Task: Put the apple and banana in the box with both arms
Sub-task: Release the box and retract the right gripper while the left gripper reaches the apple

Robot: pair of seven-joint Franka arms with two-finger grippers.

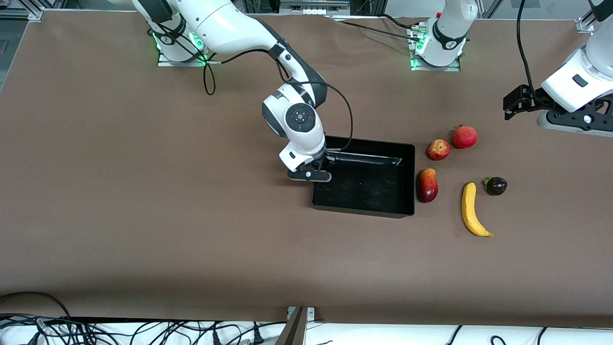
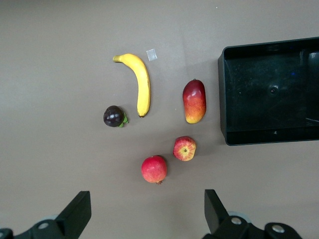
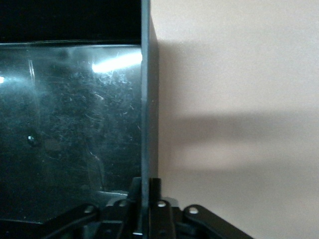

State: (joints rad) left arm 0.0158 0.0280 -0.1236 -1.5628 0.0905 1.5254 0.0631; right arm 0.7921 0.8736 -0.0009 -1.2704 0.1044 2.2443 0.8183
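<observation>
**Step in hand (judged):** the right gripper [image 1: 320, 168] sits at the box wall on the right arm's end, fingers pinched together on that thin wall with one finger inside and one outside, as the right wrist view shows. The hold looks like one for positioning the box. Done well, any slide or release should be slow and level, so the wall does not twist between the fingers and the box does not tip. The gripper should then lift straight up, clear of the rim, before either fruit is fetched.

**Left gripper** [image 2: 144, 214]: high over the tabletop toward the left arm's end, fingers wide apart, holding nothing; this arm waits, looking down on the fruit.

**Box** [image 1: 407, 201]: shallow, black, glossy, open-topped; inside scuffed and bare of fruit. It stands mid-tabletop.

**Apple** [image 1: 438, 149]: small, round, red with yellowish blotches. It lies on the tabletop just beside the box toward the left arm's end, close to a plain red round fruit [image 1: 465, 137].

**Banana** [image 1: 471, 211]: long, curved, plain yellow. It lies nearer the front camera than the apple, between a red-orange mango-like fruit [image 1: 427, 185] and a dark purple fruit [image 1: 495, 186].

**Progress (judged):** neither fruit is boxed yet.
</observation>
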